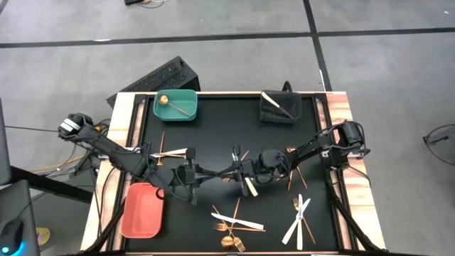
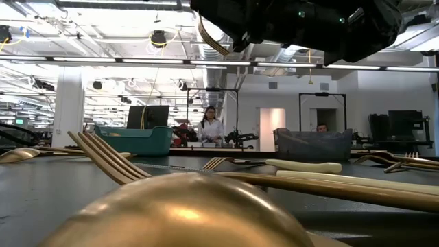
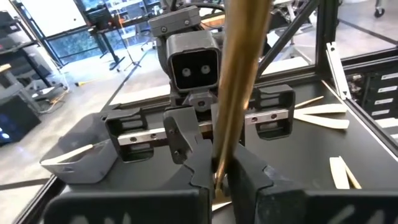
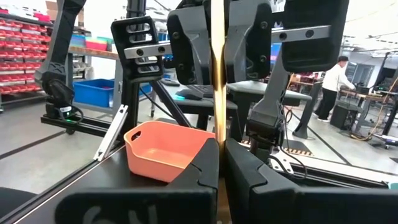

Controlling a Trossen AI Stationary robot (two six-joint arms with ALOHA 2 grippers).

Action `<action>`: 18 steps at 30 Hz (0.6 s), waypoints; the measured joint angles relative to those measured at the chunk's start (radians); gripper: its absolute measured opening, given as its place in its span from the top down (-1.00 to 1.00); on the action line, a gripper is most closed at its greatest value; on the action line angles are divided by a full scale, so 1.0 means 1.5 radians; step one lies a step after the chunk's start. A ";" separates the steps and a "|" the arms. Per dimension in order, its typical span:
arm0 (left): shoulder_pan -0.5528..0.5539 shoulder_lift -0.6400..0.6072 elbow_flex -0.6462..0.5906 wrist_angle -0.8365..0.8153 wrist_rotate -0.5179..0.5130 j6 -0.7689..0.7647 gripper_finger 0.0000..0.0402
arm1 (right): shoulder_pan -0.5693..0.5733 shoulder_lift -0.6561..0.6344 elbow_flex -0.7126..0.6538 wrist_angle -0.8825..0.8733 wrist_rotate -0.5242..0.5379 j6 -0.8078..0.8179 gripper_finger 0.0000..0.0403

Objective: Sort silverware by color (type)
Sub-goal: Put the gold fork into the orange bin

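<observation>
My two grippers meet nose to nose above the middle of the table, the left gripper and the right gripper, both shut on one slim gold utensil held between them, clear of the mat. Other gold forks and sticks and cream knives lie flat on the black mat, some near the front edge, some at front right, and others by the left arm. The teal bin has a gold spoon in it, and the dark bin a cream knife. My left gripper pinches the gold utensil's shaft between its two fingers, coming level from the table's left. The shaft runs on along the fingers toward the other gripper. The utensil is lifted clear of the mat. My right gripper pinches the same gold shaft between its two fingers, coming level from the table's right, fingers along the shaft. The utensil is off the table, and the left gripper's fingers close on it just ahead.
A salmon bin sits at the mat's front left with nothing in it. In the low view a gold spoon bowl and forks lie close to the camera. People stand in the room behind the table.
</observation>
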 joint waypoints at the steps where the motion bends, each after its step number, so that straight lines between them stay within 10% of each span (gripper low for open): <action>1: 0.000 0.000 0.000 0.000 0.002 -0.001 0.95 | 0.000 0.000 0.000 -0.001 0.000 0.000 0.85; 18: -0.006 -0.014 0.012 -0.146 -0.051 -0.073 0.93 | -0.007 0.000 0.000 -0.006 0.075 0.045 0.45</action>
